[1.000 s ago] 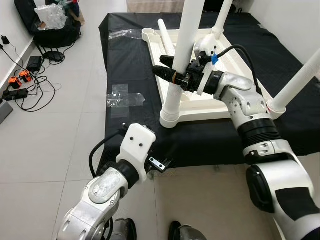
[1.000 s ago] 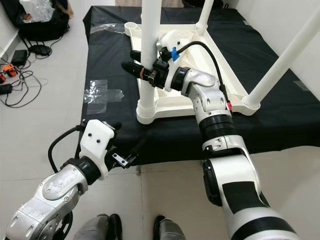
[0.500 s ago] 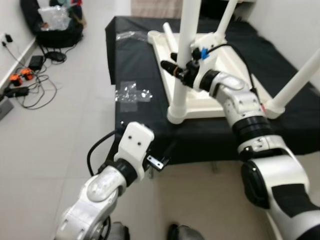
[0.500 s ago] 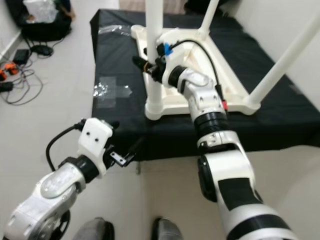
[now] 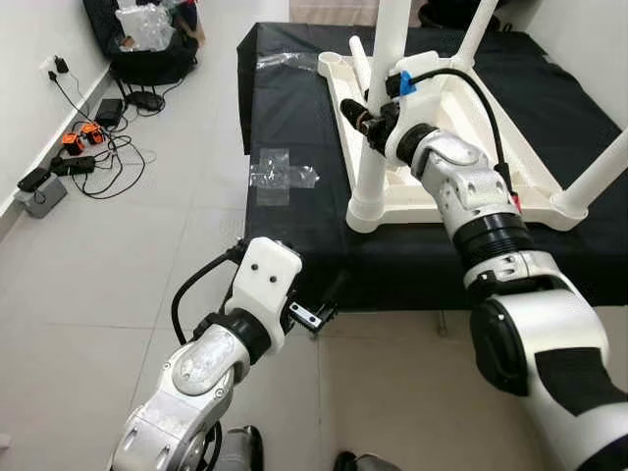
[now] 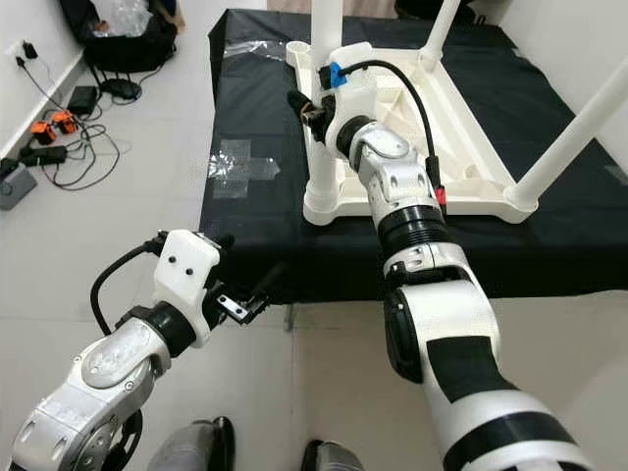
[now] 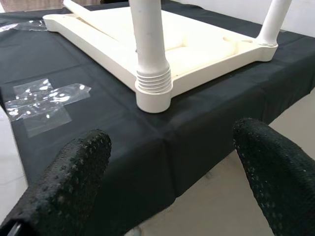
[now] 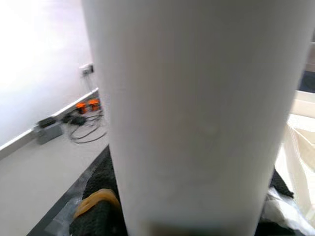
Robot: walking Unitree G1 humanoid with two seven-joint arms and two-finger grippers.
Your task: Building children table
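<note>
Black fingers of my left gripper (image 7: 167, 182) spread wide, empty, idling short of black cloth (image 5: 294, 128). Beyond, my right gripper (image 5: 365, 115) clenched round near white leg (image 5: 378, 128), probably screwing it into upturned tabletop (image 5: 491, 147); loose leg (image 5: 359, 54) lies farther.

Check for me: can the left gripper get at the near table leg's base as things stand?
Probably yes. The left gripper hangs open off the cloth's edge, with bare cloth between it and the leg base. The right gripper grips higher up.

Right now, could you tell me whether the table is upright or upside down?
Upside down: the table lies top-down on the black cloth, legs pointing up.
</note>
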